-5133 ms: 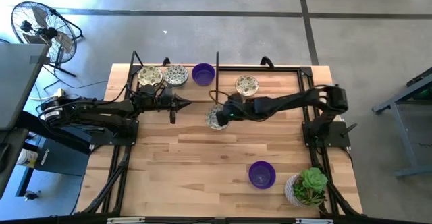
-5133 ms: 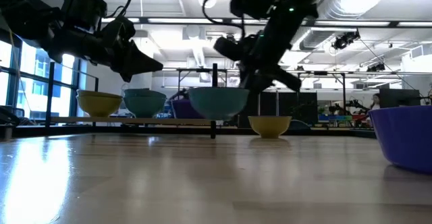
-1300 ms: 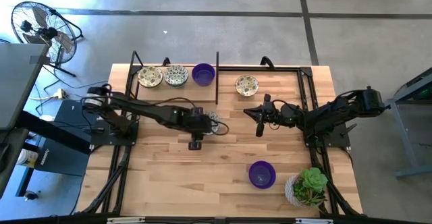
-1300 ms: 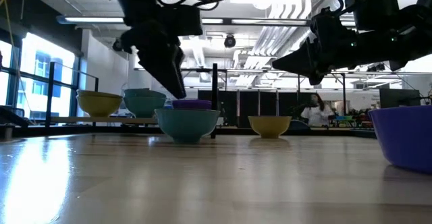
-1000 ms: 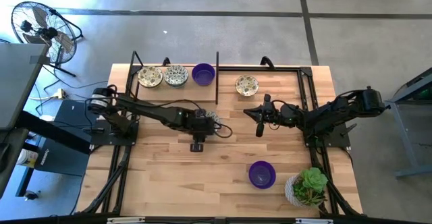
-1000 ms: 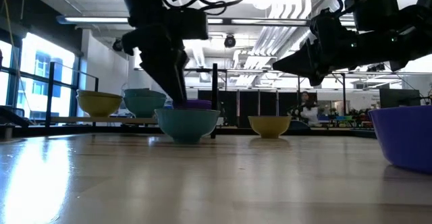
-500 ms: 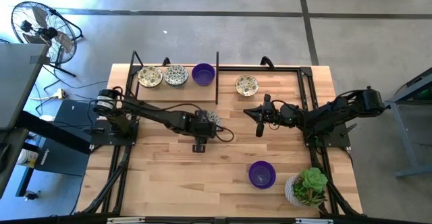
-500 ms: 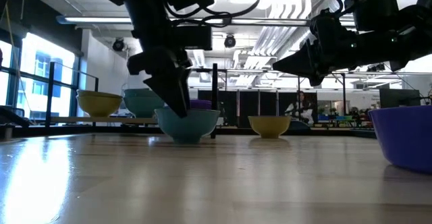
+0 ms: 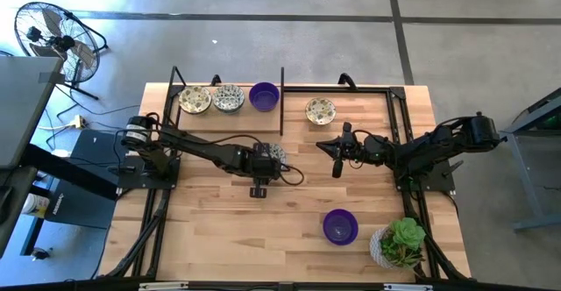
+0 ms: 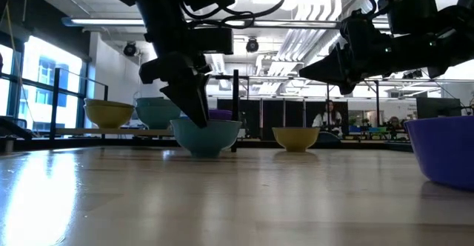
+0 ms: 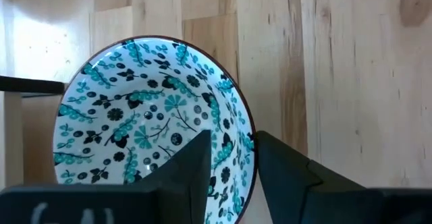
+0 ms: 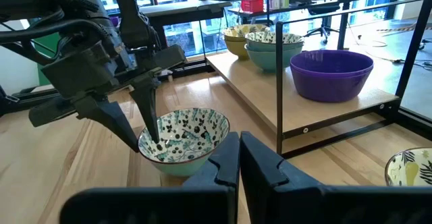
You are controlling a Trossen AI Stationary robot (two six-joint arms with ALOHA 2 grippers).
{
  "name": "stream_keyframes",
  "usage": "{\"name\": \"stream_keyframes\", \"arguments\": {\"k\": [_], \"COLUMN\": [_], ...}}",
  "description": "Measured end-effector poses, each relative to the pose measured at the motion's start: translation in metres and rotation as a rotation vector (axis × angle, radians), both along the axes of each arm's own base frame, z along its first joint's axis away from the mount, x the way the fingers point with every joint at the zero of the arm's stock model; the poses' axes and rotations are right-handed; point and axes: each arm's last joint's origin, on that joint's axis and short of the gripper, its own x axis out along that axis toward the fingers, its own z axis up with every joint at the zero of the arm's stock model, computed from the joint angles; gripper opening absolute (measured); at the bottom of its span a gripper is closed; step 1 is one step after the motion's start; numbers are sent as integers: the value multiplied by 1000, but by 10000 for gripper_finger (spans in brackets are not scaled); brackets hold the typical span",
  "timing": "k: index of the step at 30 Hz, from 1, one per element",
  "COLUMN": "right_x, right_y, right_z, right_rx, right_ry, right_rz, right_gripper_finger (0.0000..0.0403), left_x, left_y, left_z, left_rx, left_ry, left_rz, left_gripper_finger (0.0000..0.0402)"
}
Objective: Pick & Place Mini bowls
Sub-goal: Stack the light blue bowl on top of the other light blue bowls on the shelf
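— So where is the patterned mini bowl (image 11: pixel 152 126) at this moment?

— On the tabletop (image 9: pixel 263 230), near the middle, just in front of the raised shelf (image 12: pixel 297 109). The left pincer (image 11: pixel 229 163) comes down over its near rim, one finger inside the bowl and the other outside, so the wall sits between them. The gap looks narrow, but I judge it is not yet pinching the rim, and the bowl rests on the wood.

— Why take it by the rim?

— Likely because the bowl is too wide to span; the thin wall is the only part the fingers can straddle.

— And the other bowls?

— Two patterned bowls (image 9: pixel 210 98) and a purple bowl (image 9: pixel 264 95) stand in a row on the shelf, probably where this one belongs. Another patterned bowl (image 9: pixel 320 110) sits right of the divider, and a second purple bowl (image 9: pixel 340 226) is near the front, beside the potted plant (image 9: pixel 401 241).

— The right arm?

— The right pincer (image 12: pixel 238 158) hangs above the tabletop, well apart, fingers pressed together, apparently waiting clear of the work.
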Motion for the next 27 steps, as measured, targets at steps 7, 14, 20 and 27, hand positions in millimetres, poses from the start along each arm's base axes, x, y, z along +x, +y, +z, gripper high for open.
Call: {"name": "stream_keyframes", "arguments": {"k": [7,14,20,27], "right_x": [0,0,0,0], "right_y": [0,0,0,0], "right_z": [0,0,0,0], "right_rx": [0,0,0,0], "right_ry": [0,0,0,-1], "right_rz": [0,0,0,-2], "right_gripper_finger": [1,1,2,2], "left_x": [0,0,4,6], "left_y": [0,0,0,0], "left_z": [0,0,-19,-28], "left_rx": [1,-1,7,19], "left_ry": [0,1,59,90], "left_rz": [0,-1,-9,-22], "left_gripper_finger": [111,111,111,110]}}
